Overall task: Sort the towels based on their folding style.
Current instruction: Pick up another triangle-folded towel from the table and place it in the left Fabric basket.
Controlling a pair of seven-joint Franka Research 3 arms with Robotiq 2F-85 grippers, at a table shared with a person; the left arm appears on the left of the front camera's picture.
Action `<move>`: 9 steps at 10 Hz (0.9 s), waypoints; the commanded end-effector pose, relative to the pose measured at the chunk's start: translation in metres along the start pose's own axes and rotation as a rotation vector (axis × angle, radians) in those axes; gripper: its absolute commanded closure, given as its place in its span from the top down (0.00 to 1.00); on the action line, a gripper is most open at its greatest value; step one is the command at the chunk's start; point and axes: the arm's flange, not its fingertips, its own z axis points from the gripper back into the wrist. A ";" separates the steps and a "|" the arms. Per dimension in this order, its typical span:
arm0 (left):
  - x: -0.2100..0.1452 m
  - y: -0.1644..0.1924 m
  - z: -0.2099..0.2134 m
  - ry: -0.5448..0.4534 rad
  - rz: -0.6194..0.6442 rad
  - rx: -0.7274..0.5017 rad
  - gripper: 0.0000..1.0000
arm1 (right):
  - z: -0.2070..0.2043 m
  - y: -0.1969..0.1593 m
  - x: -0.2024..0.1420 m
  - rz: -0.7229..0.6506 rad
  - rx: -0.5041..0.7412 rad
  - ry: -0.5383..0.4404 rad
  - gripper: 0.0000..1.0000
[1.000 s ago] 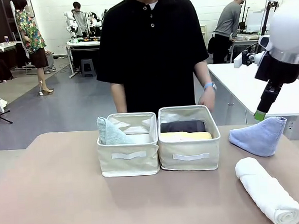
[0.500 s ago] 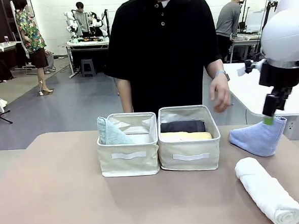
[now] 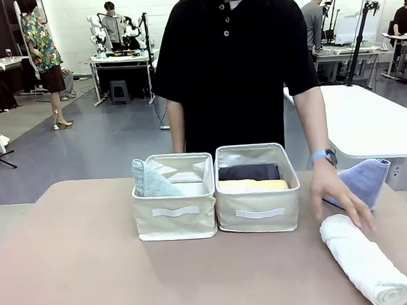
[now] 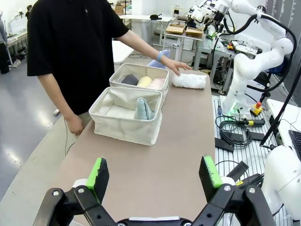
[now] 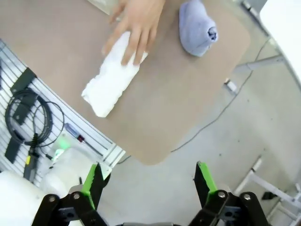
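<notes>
Both arms hung well clear of the work, jaws spread wide with nothing between them. The left gripper (image 4: 154, 173) was back over the near end of the table (image 3: 72, 271), the right gripper (image 5: 148, 181) high above its corner.

At about four o'clock from the right basket (image 3: 259, 218) lay the white rolled towel (image 3: 365, 260), with the person's hand (image 3: 341, 196) resting on its far end. At three o'clock from that basket stood the light blue cone towel (image 3: 363, 179). The left basket (image 3: 175, 220) held the grey-green cone towel (image 3: 148, 180). The right one held the dark grey roll (image 3: 248, 172), the yellow roll (image 3: 252, 185) and the pink roll (image 4: 157, 83).

What worried me was that hand. If the right arm came down for the white roll while it lay there, the fingers could strike it. A pinch at one end could also let the roll unwind, and a grab at the blue cone's tip might collapse its fold. The right basket looked crowded too, so a fourth roll could catch on the rim.
</notes>
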 end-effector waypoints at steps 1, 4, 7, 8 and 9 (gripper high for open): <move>0.002 -0.003 -0.001 -0.006 0.015 0.010 1.00 | -0.030 -0.017 0.026 0.005 0.039 0.002 1.00; 0.002 -0.003 -0.001 -0.006 0.015 0.010 1.00 | -0.038 -0.022 0.027 0.003 0.072 -0.004 1.00; 0.002 -0.003 -0.001 -0.006 0.015 0.010 1.00 | -0.048 -0.024 0.041 0.023 0.111 0.011 1.00; 0.002 -0.003 -0.001 -0.006 0.015 0.010 1.00 | -0.059 -0.026 0.060 0.034 0.118 0.005 1.00; 0.002 -0.003 -0.001 -0.006 0.015 0.010 1.00 | -0.071 -0.032 0.085 0.007 0.104 0.015 1.00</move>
